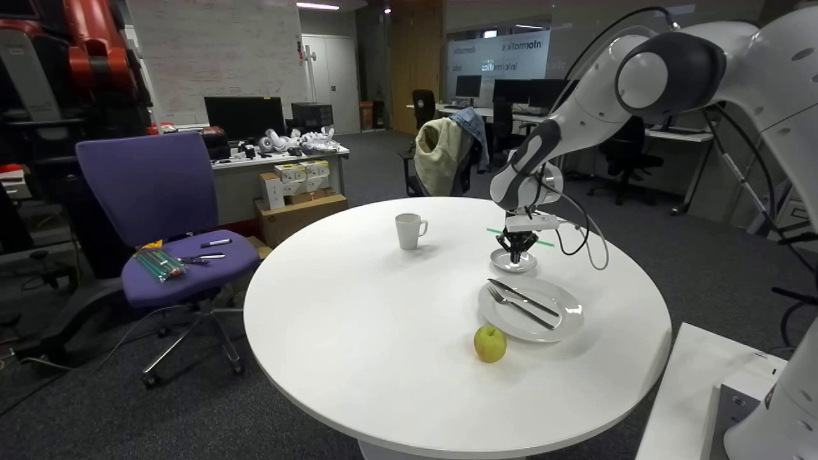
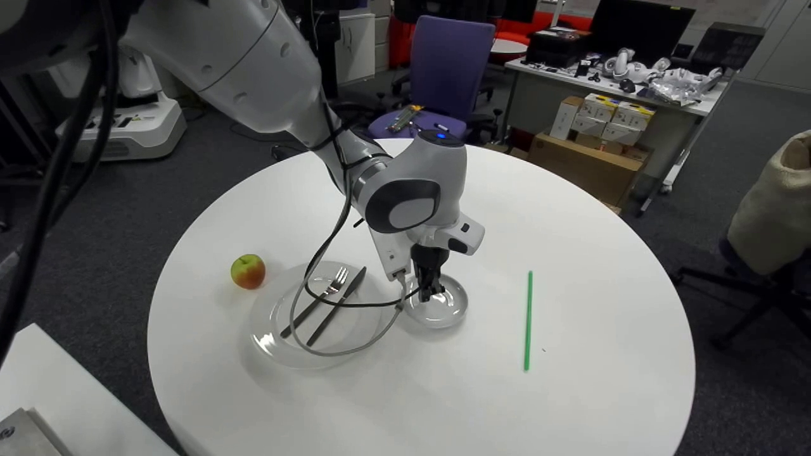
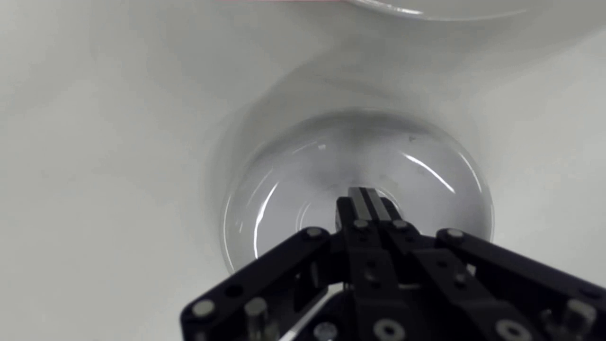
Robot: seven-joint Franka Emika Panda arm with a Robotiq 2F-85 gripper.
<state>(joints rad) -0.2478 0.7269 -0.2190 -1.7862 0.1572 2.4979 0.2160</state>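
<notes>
White, glossy small dish point(image 3: 326, 163) right under me, nearest thing there is. My gripper point(image 3: 364, 191) points down over its middle, jaws pressed together; can't tell whether the tips touch the dish floor. In the wrist view a big plate point(image 3: 440, 8), also white, pokes its rim in between 12 and 1 o'clock, just beside the dish, apart from it. Clock from here on: dish as hub, 12 at the top of whichever view. In an exterior view the plate falls at about 5 o'clock, knife point(image 1: 527, 299) and fork point(image 1: 524, 311) lying side by side on it, fork tines toward 10. Thin green stick point(image 2: 528, 321) lies flat near me, 3 o'clock in an exterior view; in that same view a red-and-green apple point(image 2: 248, 271) sits just past 9, near the plate's outer edge. White mug point(image 1: 407, 231) stands upright at 10 o'clock in an exterior view, well apart from me, handle facing 3. All of that is on a round white table point(image 1: 358, 332). Past its edge, same view: purple chair point(image 1: 150, 191) at 9, pens and a clear packet point(image 1: 161, 263) on its seat; cream garment point(image 1: 438, 160) hanging at 11. Farther, a desk point(image 1: 236, 191) at 10 with a black monitor point(image 1: 246, 118) on top and stacked boxes point(image 1: 303, 185) in front; whiteboard point(image 1: 220, 57) behind, also 10.
</notes>
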